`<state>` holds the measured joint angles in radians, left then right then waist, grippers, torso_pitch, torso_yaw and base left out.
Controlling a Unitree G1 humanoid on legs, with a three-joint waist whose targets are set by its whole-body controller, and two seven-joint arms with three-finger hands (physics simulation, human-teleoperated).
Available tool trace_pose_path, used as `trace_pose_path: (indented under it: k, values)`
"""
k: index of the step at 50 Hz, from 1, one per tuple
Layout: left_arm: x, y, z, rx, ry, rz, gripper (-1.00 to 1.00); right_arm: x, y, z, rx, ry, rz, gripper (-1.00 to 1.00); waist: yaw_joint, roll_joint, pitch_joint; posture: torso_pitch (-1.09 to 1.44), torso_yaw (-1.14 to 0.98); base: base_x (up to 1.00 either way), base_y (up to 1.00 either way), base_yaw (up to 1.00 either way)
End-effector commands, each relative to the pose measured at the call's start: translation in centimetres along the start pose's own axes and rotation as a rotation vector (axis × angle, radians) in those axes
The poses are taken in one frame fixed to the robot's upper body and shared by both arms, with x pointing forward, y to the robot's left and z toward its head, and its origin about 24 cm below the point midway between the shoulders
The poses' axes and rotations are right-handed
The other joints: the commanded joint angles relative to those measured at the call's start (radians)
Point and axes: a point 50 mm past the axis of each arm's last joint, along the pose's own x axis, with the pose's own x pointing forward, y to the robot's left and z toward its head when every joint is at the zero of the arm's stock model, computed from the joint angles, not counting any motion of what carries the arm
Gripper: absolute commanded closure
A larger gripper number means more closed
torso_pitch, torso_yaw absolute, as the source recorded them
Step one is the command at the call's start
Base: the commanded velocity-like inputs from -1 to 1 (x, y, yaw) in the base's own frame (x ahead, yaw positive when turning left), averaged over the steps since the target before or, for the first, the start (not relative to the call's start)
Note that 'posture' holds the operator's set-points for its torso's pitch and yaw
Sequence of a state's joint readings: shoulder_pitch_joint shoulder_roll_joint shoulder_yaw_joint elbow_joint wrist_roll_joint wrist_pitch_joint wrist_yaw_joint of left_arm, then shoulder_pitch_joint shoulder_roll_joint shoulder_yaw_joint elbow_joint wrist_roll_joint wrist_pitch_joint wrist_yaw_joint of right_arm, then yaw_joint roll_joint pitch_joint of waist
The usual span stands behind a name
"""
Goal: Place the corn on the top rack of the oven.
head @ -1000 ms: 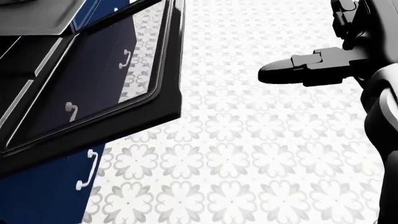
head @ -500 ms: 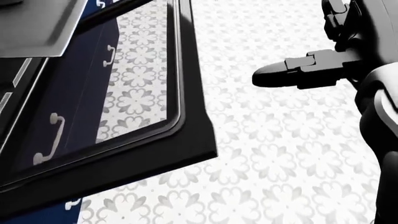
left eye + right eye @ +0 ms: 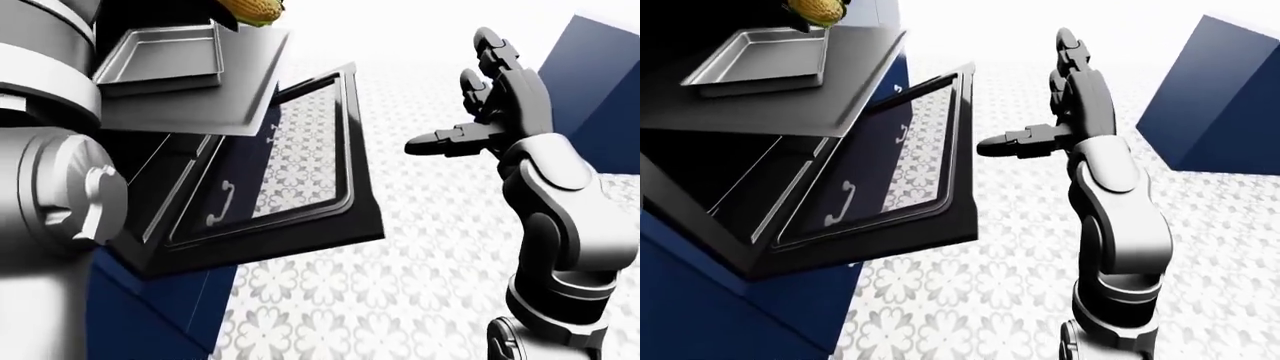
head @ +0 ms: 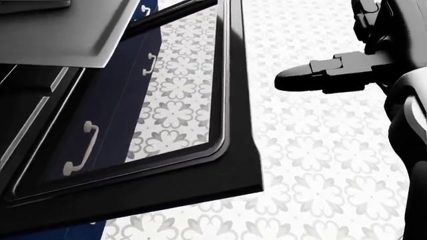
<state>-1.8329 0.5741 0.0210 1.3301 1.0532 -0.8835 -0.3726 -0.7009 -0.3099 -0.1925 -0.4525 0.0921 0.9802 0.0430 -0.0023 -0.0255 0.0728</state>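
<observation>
Corn (image 3: 816, 10) seemingly above the tray (image 3: 757, 60); right hand (image 3: 1065, 97) splayed, left unseen.

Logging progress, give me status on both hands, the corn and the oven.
Right hand open, empty. Left hand unseen. Yellow corn cob at frame top, above grey metal baking tray. Black glass oven door down, nothing blocking.

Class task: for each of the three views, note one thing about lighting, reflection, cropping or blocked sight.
Left-eye view: the grey robot arm blocks the left side, and the yellow corn is cropped at the top edge. Head view: the open black oven door has glass showing the floral floor tiles. Right-eye view: the top centre washes out to plain white, and the grey right hand looks unevenly lit.
</observation>
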Motion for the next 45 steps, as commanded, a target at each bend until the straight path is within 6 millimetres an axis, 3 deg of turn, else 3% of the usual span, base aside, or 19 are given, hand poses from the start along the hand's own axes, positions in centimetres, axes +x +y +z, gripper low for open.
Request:
trace_pose_path:
  k: [1, 9, 11, 14, 21, 23, 24, 25, 26, 28, 32, 33, 34, 35, 37, 40, 41, 44, 45]
  values:
    - [-0.39, 2.6, 0.13, 0.046, 0.015, 0.092, 0.67, -0.16, -0.21, 1.63, -0.005, -0.081, -0.016, -1.0, -0.002, 0.0, -0.04, 0.0, 0.0, 0.0, 0.0, 0.0]
    - [-0.52, 2.9, 0.02, 0.052, 0.026, 0.093, 0.65, -0.47, -0.48, 2.39, 0.024, -0.119, -0.024, -1.0, -0.003, 0.033, -0.057, 0.0, 0.0, 0.02, 0.0, 0.0]
    - [-0.52, 3.14, 0.09, 0.052, 0.025, 0.094, 0.65, -0.47, -0.4, 2.39, 0.02, -0.122, -0.017, -1.0, -0.008, 0.056, -0.031, 0.0, 0.0, 0.41, -0.16, 0.0]
    - [-0.57, 3.49, 0.15, 0.054, 0.025, 0.096, 0.66, -0.4, -0.32, 2.41, 0.022, -0.124, -0.01, -1.0, -0.007, 0.073, -0.034, 0.0, 0.0, 0.62, -0.21, 0.0]
    - [-0.56, 3.42, 0.14, 0.055, 0.025, 0.093, 0.66, -0.37, -0.33, 2.26, 0.021, -0.121, -0.008, -1.0, 0.031, 0.011, -0.043, 0.0, 0.0, 0.72, -0.22, 0.0]
    - [-0.55, 3.26, 0.11, 0.052, 0.025, 0.091, 0.66, -0.38, -0.3, 2.25, 0.019, -0.119, -0.007, -1.0, 0.038, -0.039, -0.052, 0.0, 0.0, 0.71, -0.22, 0.0]
    - [-0.54, 3.25, 0.11, 0.051, 0.024, 0.09, 0.66, -0.39, -0.31, 2.23, 0.019, -0.119, -0.008, -1.0, 0.034, -0.089, -0.063, 0.0, 0.0, 0.73, -0.23, 0.0]
    - [-0.52, 3.19, 0.11, 0.051, 0.024, 0.089, 0.66, -0.39, -0.36, 2.19, 0.018, -0.115, -0.012, -1.0, 0.031, -0.043, -0.03, 0.0, 0.0, 0.73, -0.13, 0.0]
    - [-0.49, 3.13, 0.12, 0.049, 0.023, 0.089, 0.66, -0.35, -0.38, 2.1, 0.016, -0.108, -0.014, -1.0, 0.048, -0.064, 0.001, 0.0, 0.0, 0.35, 0.0, 0.0]
    - [-0.46, 3.12, 0.15, 0.047, 0.022, 0.09, 0.65, -0.29, -0.36, 2.02, 0.016, -0.101, -0.015, -1.0, 0.041, -0.087, -0.023, 0.0, 0.0, 0.0, 0.0, 0.0]
    - [-0.4, 3.07, 0.2, 0.047, 0.02, 0.09, 0.67, -0.33, -0.37, 2.1, 0.015, -0.099, -0.013, -1.0, 0.036, -0.051, -0.001, 0.0, 0.0, 0.0, 0.0, 0.0]
    - [-0.37, 3.05, 0.22, 0.046, 0.019, 0.09, 0.67, -0.32, -0.4, 2.14, 0.015, -0.101, -0.015, -1.0, 0.035, -0.038, -0.021, 0.0, 0.0, -0.66, 0.64, 0.0]
    - [-0.35, 3.07, 0.24, 0.046, 0.019, 0.091, 0.67, -0.34, -0.46, 2.29, 0.017, -0.111, -0.015, -1.0, 0.055, -0.059, -0.046, 0.0, 0.0, -0.75, 0.73, 0.0]
    - [-0.35, 3.06, 0.24, 0.046, 0.018, 0.091, 0.68, -0.34, -0.45, 2.32, 0.016, -0.112, -0.013, -1.0, 0.054, -0.05, -0.037, 0.0, 0.0, -0.66, 0.38, 0.0]
    - [-0.31, 3.03, 0.28, 0.046, 0.016, 0.092, 0.67, -0.3, -0.51, 2.3, 0.018, -0.113, -0.017, -1.0, 0.039, -0.012, -0.018, 0.0, 0.0, 0.0, 0.0, 0.0]
    - [-0.24, 3.01, 0.36, 0.047, 0.012, 0.091, 0.67, -0.28, -0.53, 2.19, 0.016, -0.108, -0.017, -1.0, 0.034, 0.053, -0.053, 0.0, 0.0, 0.0, 0.0, 0.0]
    - [-0.25, 3.03, 0.36, 0.047, 0.012, 0.091, 0.67, -0.28, -0.56, 2.22, 0.017, -0.11, -0.019, -1.0, 0.022, 0.021, -0.045, 0.0, 0.0, 0.0, 0.0, 0.0]
    - [-0.33, 3.16, 0.31, 0.048, 0.015, 0.092, 0.67, -0.31, -0.55, 2.25, 0.019, -0.113, -0.016, -1.0, 0.016, 0.058, -0.035, 0.0, 0.0, 0.0, 0.0, 0.0]
    - [-0.36, 3.15, 0.27, 0.049, 0.017, 0.091, 0.67, -0.35, -0.52, 2.28, 0.02, -0.114, -0.014, -1.0, 0.016, 0.054, -0.03, 0.0, 0.0, 0.0, 0.0, 0.0]
